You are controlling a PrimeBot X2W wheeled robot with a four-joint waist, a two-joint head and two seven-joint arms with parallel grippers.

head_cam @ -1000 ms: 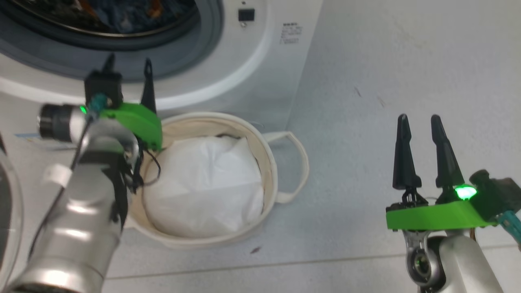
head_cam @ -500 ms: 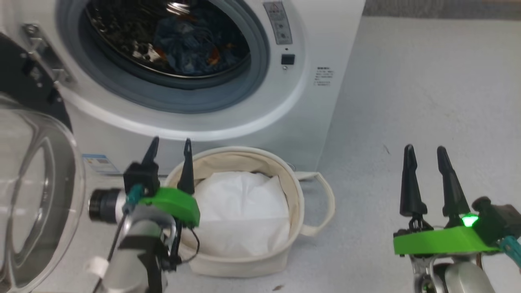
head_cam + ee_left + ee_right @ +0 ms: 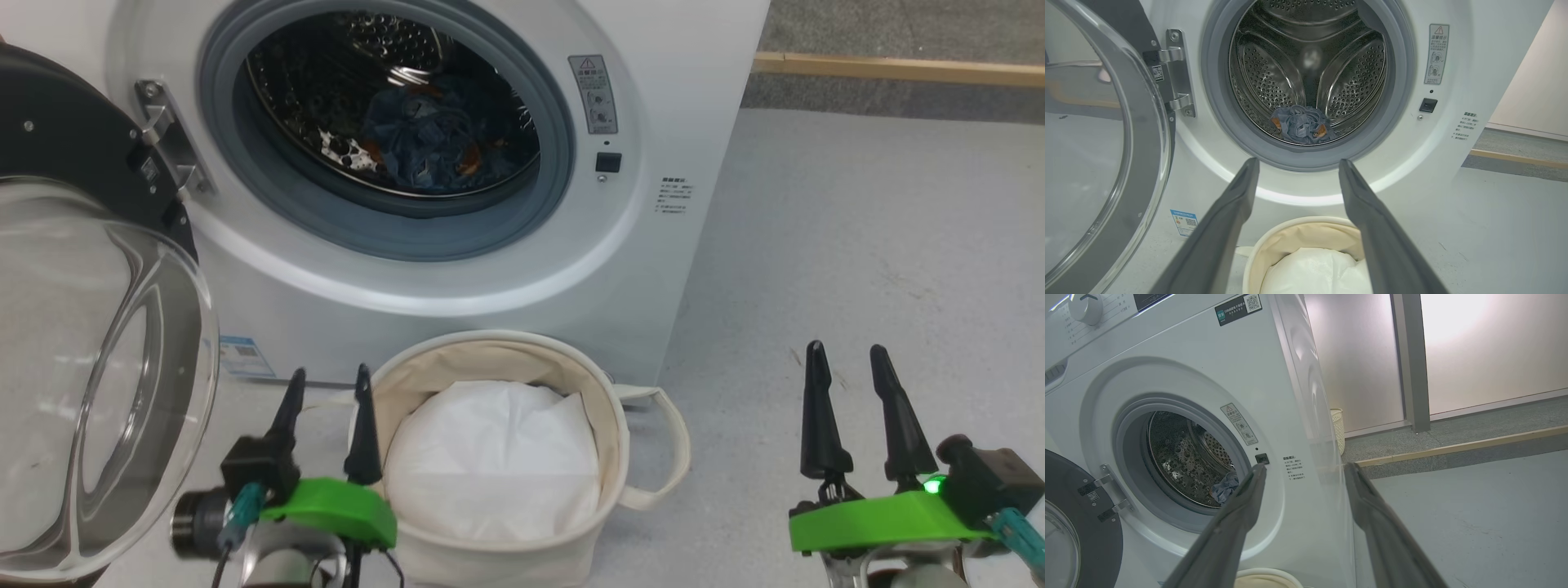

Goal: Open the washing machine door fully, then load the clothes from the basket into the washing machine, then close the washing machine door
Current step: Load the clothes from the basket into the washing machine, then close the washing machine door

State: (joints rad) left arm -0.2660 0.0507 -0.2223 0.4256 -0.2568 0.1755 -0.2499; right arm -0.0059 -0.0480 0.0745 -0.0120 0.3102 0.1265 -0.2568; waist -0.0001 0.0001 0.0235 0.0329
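Observation:
The white washing machine (image 3: 653, 106) stands ahead with its round door (image 3: 90, 359) swung wide to the left on its hinge. Blue clothes (image 3: 424, 147) with orange motifs lie at the bottom of the steel drum, also visible as clothes (image 3: 1302, 128) in the left wrist view. The cream basket (image 3: 608, 408) sits on the floor below the drum mouth, holding a white liner sheet (image 3: 490, 465). My left gripper (image 3: 326, 380) is open, just left of the basket's rim. My right gripper (image 3: 849, 355) is open over bare floor, well right of the basket.
Grey floor (image 3: 882, 245) stretches to the right of the machine, ending at a wooden strip (image 3: 898, 67). A pale woven bin (image 3: 1337, 428) stands behind the machine near frosted wall panels. The open door's glass bowl bulges out at my left.
The head camera has tilted up, so more of the drum and door now shows. My left arm has drawn back beside the basket. The right gripper holds its pose.

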